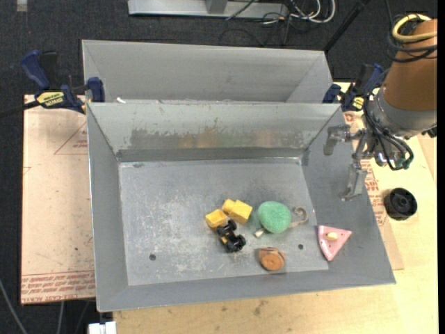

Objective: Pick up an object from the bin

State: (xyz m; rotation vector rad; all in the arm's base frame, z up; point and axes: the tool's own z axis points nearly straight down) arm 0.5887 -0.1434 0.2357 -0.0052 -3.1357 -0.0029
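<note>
My gripper [351, 185] hangs above the bin's sloping right wall, high over the floor, with nothing seen in it. The nearest thing is a pink triangular wedge [332, 241] with a pale spot on it, lying below the gripper in the view, at the floor's right edge. Left of the wedge lies a green rounded lump [273, 216] with a small metal ring [300, 217] at its right side. The gripper touches none of them.
A yellow toy vehicle with black wheels [228, 223] lies just left of the green lump. A brown round disc [271, 259] sits near the front wall. The arm with its orange cover and cables stands at the right, outside the bin.
</note>
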